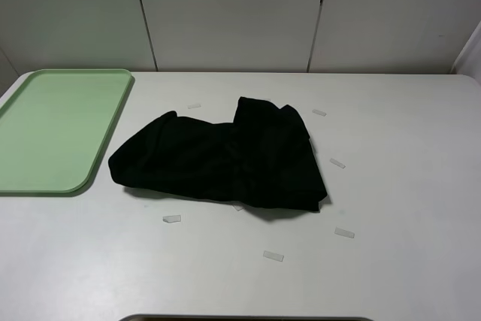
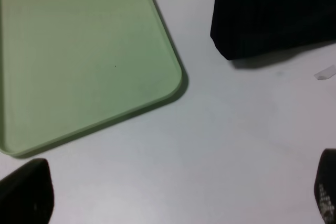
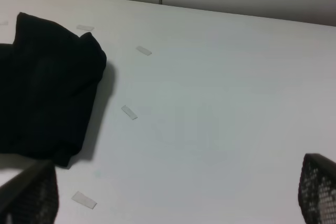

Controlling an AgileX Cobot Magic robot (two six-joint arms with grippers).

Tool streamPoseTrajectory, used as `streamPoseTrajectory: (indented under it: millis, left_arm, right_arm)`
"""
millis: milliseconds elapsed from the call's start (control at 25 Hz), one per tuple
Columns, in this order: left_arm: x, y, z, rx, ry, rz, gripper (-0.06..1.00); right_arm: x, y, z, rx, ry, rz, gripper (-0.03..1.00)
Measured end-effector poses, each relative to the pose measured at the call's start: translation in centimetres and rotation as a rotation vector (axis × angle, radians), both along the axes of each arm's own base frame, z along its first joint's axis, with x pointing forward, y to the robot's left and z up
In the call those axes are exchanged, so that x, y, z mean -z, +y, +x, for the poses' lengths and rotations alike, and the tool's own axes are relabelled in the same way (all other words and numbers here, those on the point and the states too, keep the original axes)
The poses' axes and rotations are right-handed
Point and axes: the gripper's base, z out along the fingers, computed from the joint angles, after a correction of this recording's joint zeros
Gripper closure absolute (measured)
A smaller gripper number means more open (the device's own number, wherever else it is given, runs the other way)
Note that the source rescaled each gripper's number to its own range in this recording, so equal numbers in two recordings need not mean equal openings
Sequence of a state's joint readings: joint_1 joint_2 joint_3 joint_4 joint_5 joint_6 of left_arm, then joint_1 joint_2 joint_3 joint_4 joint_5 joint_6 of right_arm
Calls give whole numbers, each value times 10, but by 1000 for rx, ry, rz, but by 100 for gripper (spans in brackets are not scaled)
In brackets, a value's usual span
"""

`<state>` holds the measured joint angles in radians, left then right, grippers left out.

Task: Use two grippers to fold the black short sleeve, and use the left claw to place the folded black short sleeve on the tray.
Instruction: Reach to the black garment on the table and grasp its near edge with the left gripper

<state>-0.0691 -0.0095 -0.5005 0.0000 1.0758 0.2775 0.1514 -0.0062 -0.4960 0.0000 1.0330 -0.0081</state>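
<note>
The black short sleeve [image 1: 225, 157] lies crumpled in a wide heap at the middle of the white table; it also shows in the left wrist view [image 2: 273, 14] and the right wrist view [image 3: 44, 87]. The pale green tray [image 1: 52, 129] lies empty at the far left, also in the left wrist view [image 2: 84, 51]. Neither arm shows in the exterior high view. My left gripper [image 2: 176, 198] is open and empty above bare table, near the tray's corner. My right gripper [image 3: 173, 198] is open and empty, on the right of the shirt.
Several small clear tape strips [image 1: 172, 219] lie on the table around the shirt. A grey panelled wall [image 1: 240, 13] stands behind the table's far edge.
</note>
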Motion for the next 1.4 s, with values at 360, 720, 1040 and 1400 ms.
streamPoseTrajectory:
  millis: [360,720,1040,1400]
  left_arm:
    - [-1,0,1,-1,-19,-2,-6]
    - [-1,1,1,42,-19,-2,-6]
    - [-2,-5,0,6,5,-166,-2]
    - [-8,-29,42,103,268,-326,2]
  right_arm:
    - [0,0,0,0,0,0,-3]
    - [0,0,0,0,-1,0,-3]
    - [0,0,0,0,-1,0,-3]
    - [0,0,0,0,-1,0,-3]
